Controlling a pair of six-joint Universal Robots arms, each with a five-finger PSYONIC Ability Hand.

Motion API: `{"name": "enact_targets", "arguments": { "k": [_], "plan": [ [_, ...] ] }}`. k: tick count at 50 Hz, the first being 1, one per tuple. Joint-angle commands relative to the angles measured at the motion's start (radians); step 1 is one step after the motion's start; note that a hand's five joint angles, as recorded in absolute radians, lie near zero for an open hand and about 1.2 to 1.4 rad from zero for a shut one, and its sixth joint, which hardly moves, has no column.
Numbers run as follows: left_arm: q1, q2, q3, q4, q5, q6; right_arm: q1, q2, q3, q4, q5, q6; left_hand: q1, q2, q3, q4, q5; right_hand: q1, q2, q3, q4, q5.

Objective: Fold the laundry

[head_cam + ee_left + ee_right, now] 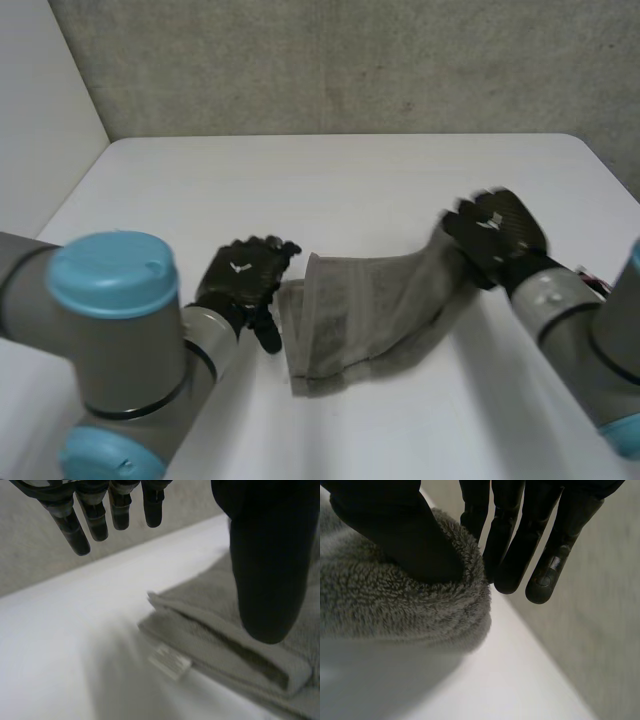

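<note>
Head view: grey towel (370,310) on white worktop (330,180), between hands. Left hand (240,280) just beside its folded left edge. Right hand (495,235) holds right end raised off worktop.

Left wrist view: fingers (85,525) straight, released, off towel; thumb (265,570) above folded edge; white label (170,661) at corner.

Right wrist view: towel end pinched between thumb and fingers (515,545).
</note>
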Motion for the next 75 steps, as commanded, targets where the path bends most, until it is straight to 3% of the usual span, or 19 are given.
{"name": "enact_targets", "arguments": {
  "k": [1, 8, 9, 10, 11, 12, 15, 18, 26, 32, 34, 45, 51, 57, 62, 64, 67, 69, 75],
  "plan": [
    [0.02, 0.162, -0.068, 0.003, -0.037, -0.001, 0.35, 0.104, -0.158, 0.02, -0.01, -0.019, 0.003, 0.019, 0.017, 0.019, -0.016, 0.493, 0.238, 0.216, 0.206, 0.251],
    [0.059, 0.217, -0.106, 0.001, -0.053, -0.004, 0.476, 0.262, -0.197, 0.075, 0.011, -0.028, 0.0, 0.016, 0.014, 0.016, -0.019, 0.493, 0.238, 0.216, 0.206, 0.251],
    [0.059, 0.217, -0.106, 0.001, -0.053, -0.004, 0.476, 0.276, -0.21, 0.09, 0.025, -0.028, 0.0, 0.016, 0.014, 0.016, -0.019, 0.232, -0.023, -0.045, -0.054, -0.01],
    [0.062, 0.217, -0.105, 0.001, -0.053, -0.005, 0.47, 0.269, -0.224, 0.104, 0.051, -0.025, -0.003, 0.013, 0.011, 0.013, -0.022, -0.276, -0.531, -0.553, -0.563, -0.518],
    [0.066, 0.217, -0.1, 0.001, -0.05, -0.011, 0.47, 0.269, -0.224, 0.104, 0.051, -0.025, -0.006, 0.01, 0.009, 0.01, -0.025, -0.281, -0.536, -0.558, -0.568, -0.523],
    [0.066, 0.217, -0.1, 0.001, -0.049, -0.011, 0.47, 0.249, -0.23, 0.116, 0.081, -0.016, -0.006, 0.01, 0.008, 0.01, -0.025, -0.581, -0.836, -0.858, -0.867, -0.822],
    [0.066, 0.206, -0.079, 0.001, -0.046, -0.042, 0.461, 0.188, -0.242, 0.121, 0.14, 0.03, -0.006, 0.01, 0.008, 0.01, -0.025, -0.729, -0.984, -1.006, -1.015, -0.971],
    [0.066, 0.187, -0.025, -0.002, -0.04, -0.083, 0.409, 0.131, -0.249, 0.124, 0.174, 0.132, -0.006, 0.01, 0.008, 0.01, -0.025, -0.729, -0.984, -1.006, -1.015, -0.971],
    [0.047, 0.06, 0.137, -0.063, 0.012, -0.203, 0.251, 0.025, -0.259, 0.179, 0.149, 0.433, -0.006, 0.01, 0.008, 0.01, -0.025, -0.729, -0.984, -1.006, -1.015, -0.971],
    [0.007, -0.094, 0.231, -0.152, 0.004, -0.229, 0.22, 0.071, -0.304, 0.305, 0.071, 0.438, -0.003, 0.013, 0.011, 0.013, -0.022, -0.729, -0.984, -1.006, -1.015, -0.971],
    [0.004, -0.122, 0.231, -0.166, -0.002, -0.228, 0.212, 0.158, -0.337, 0.369, 0.028, 0.436, -0.003, 0.013, 0.011, 0.013, -0.022, -0.729, -0.984, -1.006, -1.015, -0.971],
    [-0.002, -0.206, 0.191, -0.175, -0.056, -0.212, 0.203, 0.368, -0.407, 0.434, 0.007, 0.378, -0.009, 0.007, 0.006, 0.007, -0.027, -0.729, -0.984, -1.006, -1.015, -0.971],
    [0.0, -0.195, 0.188, -0.18, -0.056, -0.208, 0.203, 0.362, -0.405, 0.434, 0.025, 0.308, -0.009, 0.007, 0.006, 0.007, -0.027, -0.729, -0.984, -1.006, -1.015, -0.971],
    [0.001, -0.088, 0.191, -0.19, -0.051, -0.205, 0.195, 0.242, -0.39, 0.42, 0.034, 0.306, -0.009, 0.007, 0.006, 0.007, -0.027, -0.729, -0.984, -1.006, -1.015, -0.971],
    [0.02, 0.044, 0.222, -0.258, -0.04, -0.206, 0.148, 0.144, -0.393, 0.38, 0.122, 0.326, -0.009, 0.007, 0.006, 0.007, -0.027, -0.729, -0.984, -1.006, -1.015, -0.971],
    [0.059, 0.128, 0.278, -0.334, -0.034, -0.206, 0.131, 0.068, -0.411, 0.359, 0.21, 0.344, -0.009, 0.007, 0.006, 0.007, -0.027, -0.729, -0.984, -1.006, -1.015, -0.971],
    [0.09, 0.16, 0.317, -0.376, -0.033, -0.206, 0.122, 0.023, -0.427, 0.357, 0.252, 0.349, -0.009, 0.007, 0.006, 0.007, -0.027, -0.729, -0.984, -1.006, -1.015, -0.971],
    [0.145, 0.202, 0.415, -0.48, -0.031, -0.206, 0.096, -0.046, -0.462, 0.379, 0.313, 0.337, -0.009, 0.007, 0.006, 0.007, -0.027, -0.729, -0.984, -1.006, -1.015, -0.971],
    [0.211, 0.242, 0.49, -0.612, -0.014, -0.203, 0.045, -0.115, -0.54, 0.517, 0.341, 0.332, -0.009, 0.007, 0.006, 0.007, -0.027, -0.729, -0.984, -1.006, -1.015, -0.971]
  ]
}}
